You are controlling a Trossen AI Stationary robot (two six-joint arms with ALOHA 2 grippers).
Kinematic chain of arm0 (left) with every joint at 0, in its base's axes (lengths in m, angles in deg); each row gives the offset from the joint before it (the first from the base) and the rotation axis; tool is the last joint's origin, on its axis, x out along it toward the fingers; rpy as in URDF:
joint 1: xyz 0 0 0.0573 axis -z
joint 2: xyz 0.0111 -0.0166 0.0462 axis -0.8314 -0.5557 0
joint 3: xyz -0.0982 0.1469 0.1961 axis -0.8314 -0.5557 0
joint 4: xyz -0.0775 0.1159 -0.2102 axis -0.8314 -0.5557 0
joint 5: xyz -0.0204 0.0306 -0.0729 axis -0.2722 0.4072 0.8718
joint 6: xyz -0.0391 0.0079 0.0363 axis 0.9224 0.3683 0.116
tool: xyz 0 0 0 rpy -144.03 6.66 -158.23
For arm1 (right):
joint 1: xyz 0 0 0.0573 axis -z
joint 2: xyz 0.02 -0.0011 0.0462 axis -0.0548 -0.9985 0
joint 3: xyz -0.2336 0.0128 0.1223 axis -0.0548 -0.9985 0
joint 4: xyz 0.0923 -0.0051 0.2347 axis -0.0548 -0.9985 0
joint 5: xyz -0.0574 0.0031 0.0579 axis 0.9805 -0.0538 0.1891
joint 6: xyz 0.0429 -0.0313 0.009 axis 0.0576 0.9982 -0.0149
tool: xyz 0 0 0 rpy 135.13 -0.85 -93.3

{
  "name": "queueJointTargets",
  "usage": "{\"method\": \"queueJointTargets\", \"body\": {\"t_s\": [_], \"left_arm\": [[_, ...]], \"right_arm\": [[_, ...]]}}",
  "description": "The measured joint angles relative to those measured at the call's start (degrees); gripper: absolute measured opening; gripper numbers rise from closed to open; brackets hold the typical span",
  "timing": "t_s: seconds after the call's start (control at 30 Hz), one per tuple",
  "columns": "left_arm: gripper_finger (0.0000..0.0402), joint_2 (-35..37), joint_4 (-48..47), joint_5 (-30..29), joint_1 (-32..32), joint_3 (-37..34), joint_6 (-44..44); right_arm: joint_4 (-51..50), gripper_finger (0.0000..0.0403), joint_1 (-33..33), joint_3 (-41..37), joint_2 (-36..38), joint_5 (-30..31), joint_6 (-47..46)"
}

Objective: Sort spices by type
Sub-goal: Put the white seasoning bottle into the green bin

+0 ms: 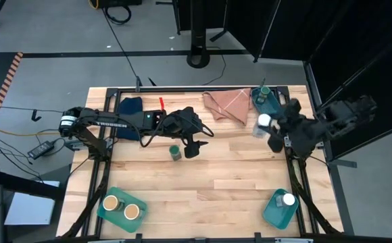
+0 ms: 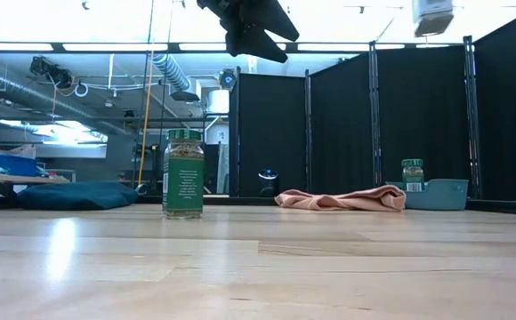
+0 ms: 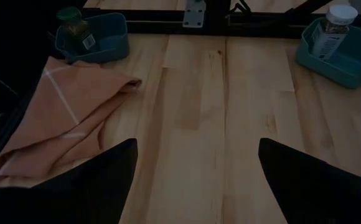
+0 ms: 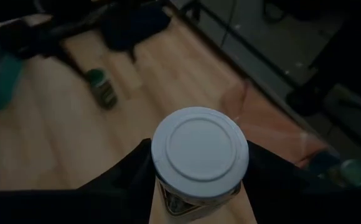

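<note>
Mid-sort at the wooden table (image 1: 203, 175): the right hand (image 1: 269, 132), raised clear of the table at about 2 o'clock in the overhead view, grips a white-lidded jar (image 4: 199, 149) between its 2 fingers, lid toward the wrist camera. Its partner, the other white-lidded jar (image 1: 288, 200), already stands in the teal bin (image 1: 275, 212) at 5 o'clock, so the step in hand appears to be carrying this jar to join it.

The left hand (image 1: 191, 147) hovers near the table's centre with its fingers spread wide and holding nothing, just beside a green-lidded jar (image 1: 174, 151) that stands upright on the bare wood. The second green-lidded jar (image 1: 263, 90) sits in the bin (image 1: 272, 104) at 1 o'clock, near a folded pink cloth (image 1: 224, 105); a dark blue cloth (image 1: 130, 105) lies toward 11 o'clock. The 2 tan-lidded jars (image 1: 122, 206) are paired in the bin (image 1: 105, 214) at 7 o'clock.

The next move likely calls for the right arm to swing toward 5 o'clock, lower the jar into free space beside its twin without knocking it, then release.
</note>
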Motion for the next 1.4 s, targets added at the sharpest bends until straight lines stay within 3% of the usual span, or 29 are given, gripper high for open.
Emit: {"method": "queueJointTargets", "body": {"t_s": [0.4, 0.8, 1.13, 1.4], "left_arm": [[0.0339, 0.00, 0.02, 0.01, -0.02, 0.00, 0.11], [0.0339, 0.00, 0.02, -0.54, -0.02, 0.00, 0.17], [0.0339, -0.02, 2.15, -1.87, -0.02, -0.02, 1.24], [0.0339, -0.04, 2.14, -2.96, -0.07, -0.02, 1.24]], "right_arm": [[-3.50, 0.0206, -21.74, -7.95, -5.08, 1.73, -33.16], [-3.56, 0.0206, -37.27, -11.15, -15.52, -2.05, -61.65], [-2.91, 0.0206, -42.58, -11.15, -24.67, -9.09, -74.05], [-0.26, 0.0206, -44.53, -10.79, -27.75, -12.51, -76.41]]}}
